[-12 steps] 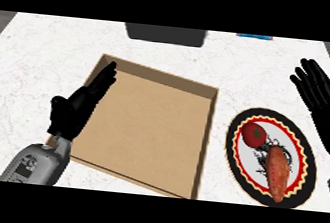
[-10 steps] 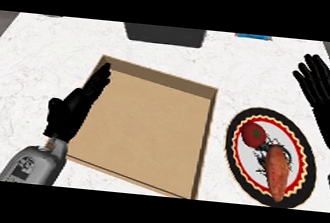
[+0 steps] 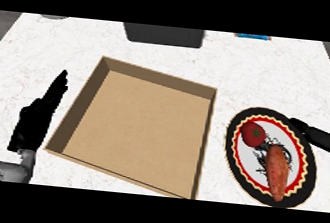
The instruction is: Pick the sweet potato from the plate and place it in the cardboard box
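1. One sweet potato (image 3: 276,174), one tomato (image 3: 254,133), one plate (image 3: 235,140) and one cardboard box (image 3: 140,126) sit on the white counter (image 3: 275,74) before me; a dark object (image 3: 164,34) and a small blue thing (image 3: 252,36) lie at the far edge.
2. Lengthwise, the sweet potato runs almost straight toward and away from me, its thinner end toward me, on the near half of the plate, just beside the tomato.
3. My right hand (image 3: 329,137) is at the view's right edge, fingers straight and apart, thumb over the plate's rim, near the sweet potato without touching it.
4. My left hand (image 3: 39,119) is outside the box's left wall, fingers straight and together, holding nothing.
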Action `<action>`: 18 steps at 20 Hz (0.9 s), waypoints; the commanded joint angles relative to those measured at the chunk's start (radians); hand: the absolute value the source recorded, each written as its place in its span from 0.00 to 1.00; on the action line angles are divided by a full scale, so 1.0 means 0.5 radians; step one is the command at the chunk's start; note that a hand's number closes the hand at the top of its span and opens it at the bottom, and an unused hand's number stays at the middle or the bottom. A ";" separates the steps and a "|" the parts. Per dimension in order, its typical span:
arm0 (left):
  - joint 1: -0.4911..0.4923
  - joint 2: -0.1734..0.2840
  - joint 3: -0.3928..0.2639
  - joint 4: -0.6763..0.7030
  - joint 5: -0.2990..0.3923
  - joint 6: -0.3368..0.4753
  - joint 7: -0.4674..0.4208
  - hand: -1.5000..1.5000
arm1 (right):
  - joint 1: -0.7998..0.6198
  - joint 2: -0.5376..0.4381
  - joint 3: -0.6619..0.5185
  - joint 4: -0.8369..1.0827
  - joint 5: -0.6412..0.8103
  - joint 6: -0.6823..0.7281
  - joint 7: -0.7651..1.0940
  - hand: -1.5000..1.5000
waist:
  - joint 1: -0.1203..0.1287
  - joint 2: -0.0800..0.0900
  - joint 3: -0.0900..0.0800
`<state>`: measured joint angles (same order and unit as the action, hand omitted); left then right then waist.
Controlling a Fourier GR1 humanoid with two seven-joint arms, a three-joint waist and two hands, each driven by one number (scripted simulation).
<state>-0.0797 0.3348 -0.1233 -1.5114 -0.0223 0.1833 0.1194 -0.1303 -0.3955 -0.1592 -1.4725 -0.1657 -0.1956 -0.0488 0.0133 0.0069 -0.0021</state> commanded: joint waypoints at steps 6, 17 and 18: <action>0.210 -0.008 0.065 -0.007 -0.060 0.013 -0.166 0.50 | 0.230 -0.127 -0.010 0.092 0.173 0.131 -0.207 0.00 | -0.025 -0.015 0.003; 0.200 0.004 0.072 -0.063 -0.046 -0.011 -0.092 0.50 | 0.314 -0.888 0.411 -0.204 0.506 0.884 0.529 0.00 | 0.001 -0.016 -0.004; 0.200 -0.007 0.067 -0.089 -0.043 -0.014 -0.094 0.50 | 0.373 -0.885 0.436 -0.187 0.525 0.920 0.492 0.00 | -0.014 -0.016 0.000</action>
<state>0.0100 0.3261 -0.0961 -1.5438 -0.0504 0.1892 0.0856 0.0373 -0.7701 -0.0099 -1.5290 0.0677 0.1517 0.1067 0.0040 -0.0015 -0.0031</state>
